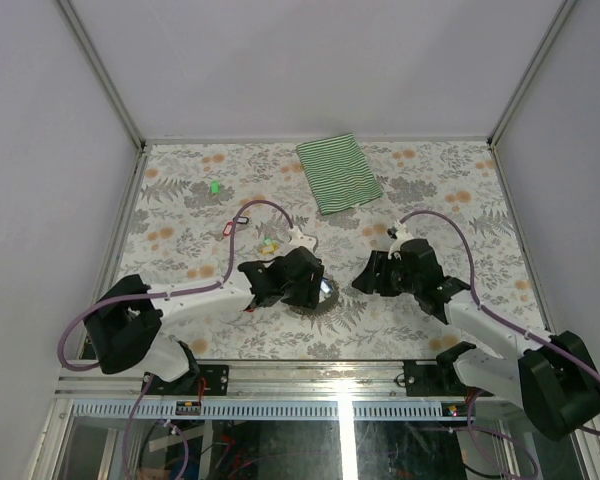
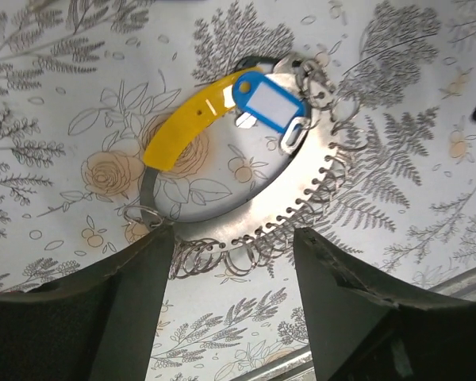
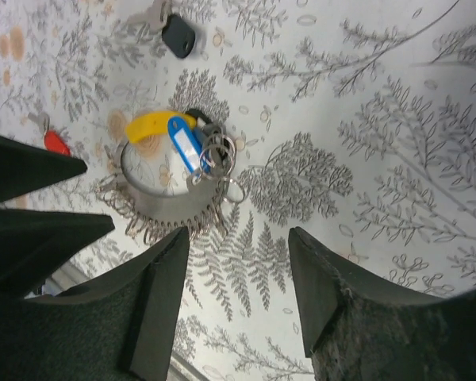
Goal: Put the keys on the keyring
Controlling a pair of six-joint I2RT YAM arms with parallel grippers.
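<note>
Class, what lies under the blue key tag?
A silvery key pokes out beneath the blue tag, which also overlaps the yellow strip. Most of the key is covered.

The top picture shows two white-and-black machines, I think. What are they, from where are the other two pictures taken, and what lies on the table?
They are two robot arms, seen from above. Each ends in a two-finger gripper. The other pictures come from cameras on the wrists, so the dark fingers show at the bottom. The left gripper and the right gripper are both open and hold nothing. On the flowered table lie a metal keyring with a blue-tagged key against it, farther off a red-tagged key and a black-tagged key, and a green-striped cloth.
</note>
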